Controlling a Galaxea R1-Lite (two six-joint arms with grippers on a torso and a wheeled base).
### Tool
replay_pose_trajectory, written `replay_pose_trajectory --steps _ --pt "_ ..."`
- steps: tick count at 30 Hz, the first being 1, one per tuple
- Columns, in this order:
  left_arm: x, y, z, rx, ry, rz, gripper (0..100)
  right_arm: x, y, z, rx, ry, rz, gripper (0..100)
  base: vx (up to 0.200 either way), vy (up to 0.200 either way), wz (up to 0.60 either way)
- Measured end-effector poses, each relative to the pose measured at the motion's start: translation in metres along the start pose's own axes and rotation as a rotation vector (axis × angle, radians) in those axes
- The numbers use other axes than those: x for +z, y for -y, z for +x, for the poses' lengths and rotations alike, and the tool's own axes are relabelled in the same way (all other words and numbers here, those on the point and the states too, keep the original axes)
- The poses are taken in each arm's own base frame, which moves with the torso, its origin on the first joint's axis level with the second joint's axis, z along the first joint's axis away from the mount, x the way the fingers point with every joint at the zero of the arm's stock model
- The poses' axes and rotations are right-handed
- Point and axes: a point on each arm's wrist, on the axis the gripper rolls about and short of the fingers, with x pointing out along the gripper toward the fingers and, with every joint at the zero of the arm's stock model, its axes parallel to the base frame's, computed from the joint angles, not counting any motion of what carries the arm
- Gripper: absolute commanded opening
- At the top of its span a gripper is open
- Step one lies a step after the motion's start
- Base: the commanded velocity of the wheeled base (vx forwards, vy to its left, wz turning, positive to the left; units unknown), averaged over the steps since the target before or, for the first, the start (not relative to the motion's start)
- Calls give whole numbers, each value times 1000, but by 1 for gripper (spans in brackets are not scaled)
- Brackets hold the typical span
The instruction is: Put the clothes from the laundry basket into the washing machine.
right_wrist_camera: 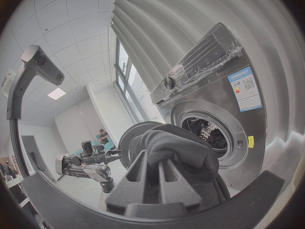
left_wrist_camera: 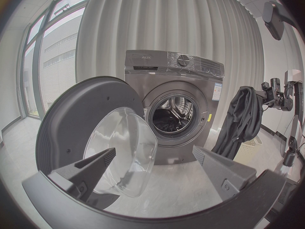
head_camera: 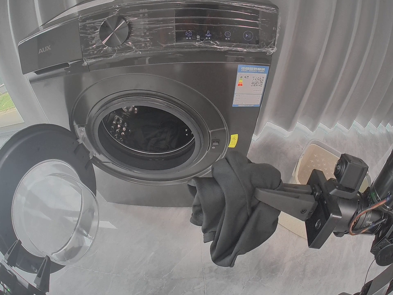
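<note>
Head view: right claw (head_camera: pixel 262 194) is clamped on a dark garment (head_camera: pixel 233 209), in front of the washing machine (head_camera: pixel 163 78) and just right of its drum opening (head_camera: pixel 147 134), outside it. The beige laundry basket (head_camera: pixel 317 160) sits on the floor behind that arm, against the curtain (head_camera: pixel 335 54).

Right wrist view gives the grip detail: fingers (right_wrist_camera: pixel 139 175) nearly together, with fabric bunched between them and mounded over the tips.

Left wrist view gives me the full hang. The garment's long axis is vertical, the top is draped over the claw and the loose ends point at the floor. The head view foreshortens this.

Both wrist views look into the drum, where more dark clothing (left_wrist_camera: pixel 168 123) is lying low inside.

Left claw (left_wrist_camera: pixel 154 151) has its fingers wide apart with nothing between them. It sits low by the swung-open door (head_camera: pixel 41 193), under the door's glass bowl (head_camera: pixel 53 214). I can't tell whether it's touching.
</note>
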Motion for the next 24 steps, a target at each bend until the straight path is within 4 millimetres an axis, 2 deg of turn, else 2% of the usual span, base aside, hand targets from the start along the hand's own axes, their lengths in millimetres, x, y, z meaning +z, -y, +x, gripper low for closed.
replay_pose_trajectory --steps 24 --pt "0 0 0 0 0 0 100 1 0 2 7 3 -4 0 0 0 25"
